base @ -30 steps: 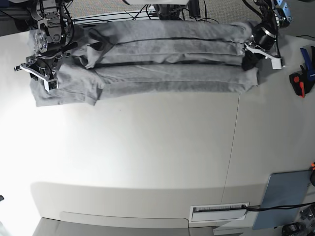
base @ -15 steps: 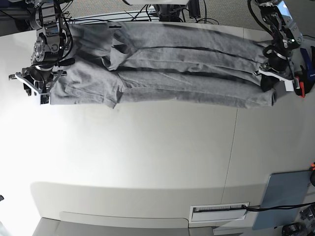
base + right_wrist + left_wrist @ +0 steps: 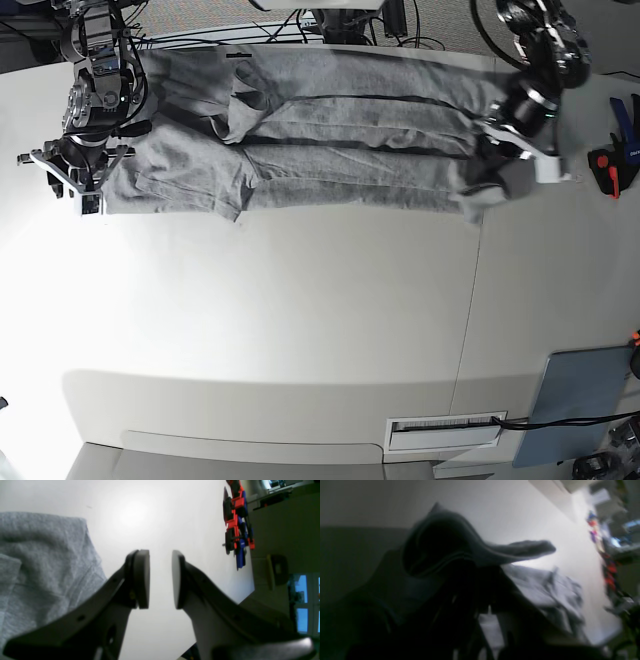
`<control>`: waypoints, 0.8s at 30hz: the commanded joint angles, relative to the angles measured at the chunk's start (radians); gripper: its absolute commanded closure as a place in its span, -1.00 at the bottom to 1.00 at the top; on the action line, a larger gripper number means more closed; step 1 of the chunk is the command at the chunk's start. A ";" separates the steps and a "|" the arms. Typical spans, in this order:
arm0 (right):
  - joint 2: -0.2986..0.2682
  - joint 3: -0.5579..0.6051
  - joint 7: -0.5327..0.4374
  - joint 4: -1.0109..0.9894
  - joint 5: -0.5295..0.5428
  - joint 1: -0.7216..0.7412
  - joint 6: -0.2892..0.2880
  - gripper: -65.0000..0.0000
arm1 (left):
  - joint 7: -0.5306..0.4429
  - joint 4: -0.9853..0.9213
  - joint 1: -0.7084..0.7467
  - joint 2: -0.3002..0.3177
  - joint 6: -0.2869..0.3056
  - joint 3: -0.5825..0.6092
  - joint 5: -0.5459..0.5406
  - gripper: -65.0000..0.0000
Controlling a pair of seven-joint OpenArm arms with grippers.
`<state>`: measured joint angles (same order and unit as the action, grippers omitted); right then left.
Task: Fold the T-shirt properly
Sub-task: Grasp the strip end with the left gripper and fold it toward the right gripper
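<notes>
T-shirt [image 3: 330, 130] lies in long lengthwise folds across far side of table [image 3: 300, 330]. Left gripper [image 3: 500, 160] is clamped on one end, cloth bunched & lifted. Right gripper [image 3: 160, 580] is empty, pads apart, just off other end. Risk: w/ only one end pinned, pulling drags the folds crooked

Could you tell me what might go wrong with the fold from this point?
The right gripper is open, jaws empty beside the heather-grey cotton T-shirt, so that end lies free and could drag. The left gripper seems to carry the other end alone; the blurred wrist view hides its jaws, so cloth could slip and bunch the long pleats.
</notes>
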<state>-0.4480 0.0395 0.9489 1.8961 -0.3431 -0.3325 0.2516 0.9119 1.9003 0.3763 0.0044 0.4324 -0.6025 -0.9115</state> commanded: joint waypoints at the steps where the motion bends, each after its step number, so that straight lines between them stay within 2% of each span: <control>1: -0.014 -0.009 -0.026 0.015 -0.023 0.006 0.012 0.52 | -0.014 0.020 0.005 -0.007 0.001 0.034 -0.039 1.00; 4: -0.014 -0.009 -0.031 0.015 -0.023 0.006 0.012 0.52 | -0.019 0.020 0.008 -0.041 -0.021 0.155 -0.028 1.00; 7: -0.014 -0.009 -0.030 0.015 -0.023 0.005 0.012 0.52 | -0.074 0.019 0.004 -0.082 -0.065 0.261 0.047 1.00; 11: -0.014 -0.009 -0.030 0.015 -0.024 0.005 0.012 0.52 | -0.081 0.019 -0.011 -0.108 -0.104 0.364 0.105 1.00; 18: -0.014 -0.009 -0.031 0.015 -0.024 0.006 0.012 0.52 | -0.097 0.018 -0.011 -0.126 -0.104 0.467 0.166 1.00; 21: -0.014 -0.009 -0.031 0.015 -0.024 0.005 0.012 0.52 | -0.097 0.017 -0.011 -0.126 -0.094 0.505 0.241 1.00; 22: -0.014 -0.009 -0.031 0.015 -0.023 0.006 0.012 0.52 | -0.097 0.017 -0.011 -0.126 -0.092 0.518 0.248 0.80; 24: -0.014 -0.009 -0.031 0.015 -0.024 0.006 0.012 0.52 | -0.101 0.017 -0.014 -0.126 -0.092 0.552 0.245 0.23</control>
<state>-0.4480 0.0395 0.9379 1.8961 -0.3435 -0.3325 0.2512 0.8291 1.8999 0.3683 -0.1131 0.3271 -0.0544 -0.6399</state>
